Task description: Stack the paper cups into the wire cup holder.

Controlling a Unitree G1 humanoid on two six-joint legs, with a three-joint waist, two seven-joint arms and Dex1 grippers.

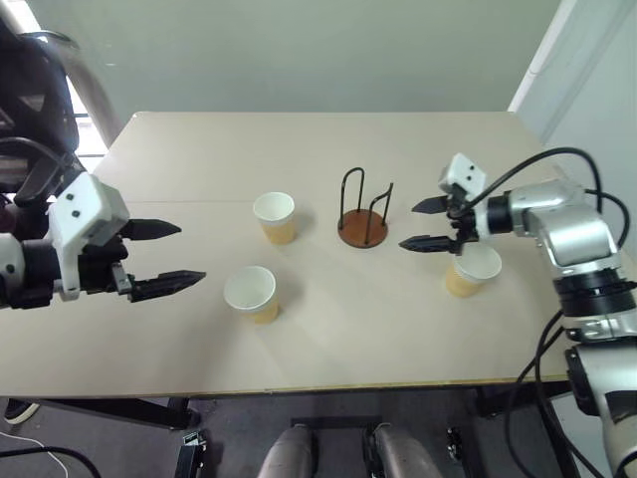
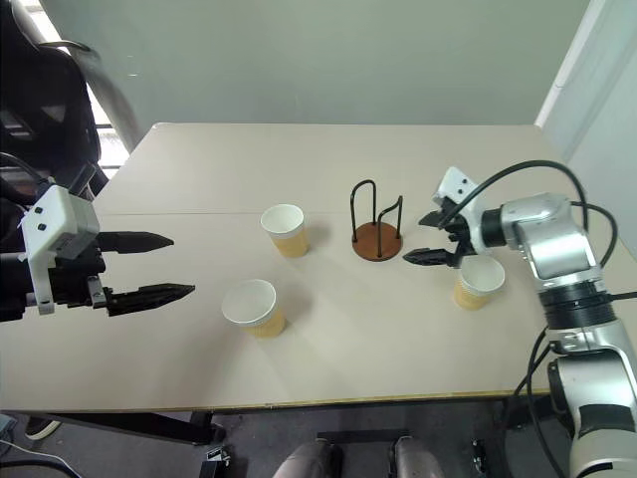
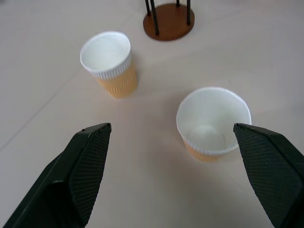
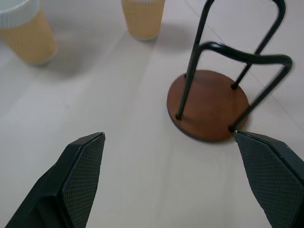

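The left gripper [image 1: 162,256] sits at the frame's left edge with fingers spread wide, pointing right, while the right gripper [image 1: 426,224], right of centre, points left, equally open.

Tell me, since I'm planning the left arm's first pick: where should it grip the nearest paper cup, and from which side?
Grip the near paper cup across its upper wall, just under the rolled rim, probably coming in from the robot's left. It stands upright, mouth up, apart from the other cups, and the open left gripper already faces it roughly level.
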